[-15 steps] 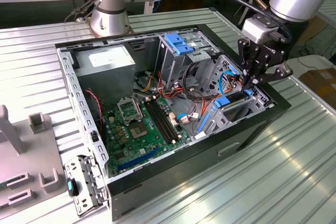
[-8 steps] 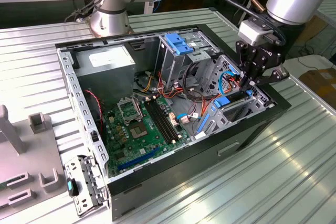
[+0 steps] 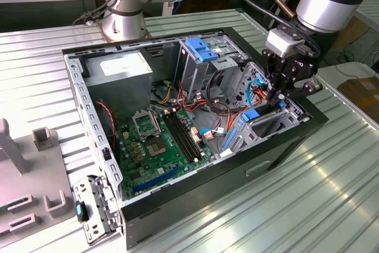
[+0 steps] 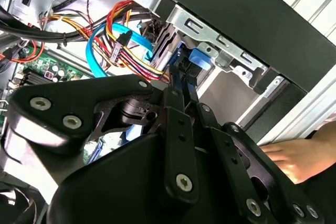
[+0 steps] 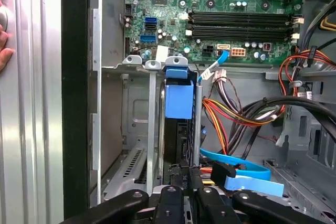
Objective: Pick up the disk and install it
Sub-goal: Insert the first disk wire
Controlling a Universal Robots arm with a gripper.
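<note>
The disk stands on edge inside the lower grey drive cage of the open computer case. Its bright blue carrier rail shows in both wrist views, and the dark body runs back toward my fingers. In the exterior view my gripper reaches down into the case's right end, just above the blue rail of the disk. In the first wrist view my gripper has its fingers close together on the disk's rear edge. The second wrist view shows the gripper pointing at the blue rail of the disk.
Orange, yellow and black cables and a flat blue cable crowd the space beside the cage. The green motherboard lies on the case floor. A blue bracket tops the upper cage. A person's hand rests outside the case wall.
</note>
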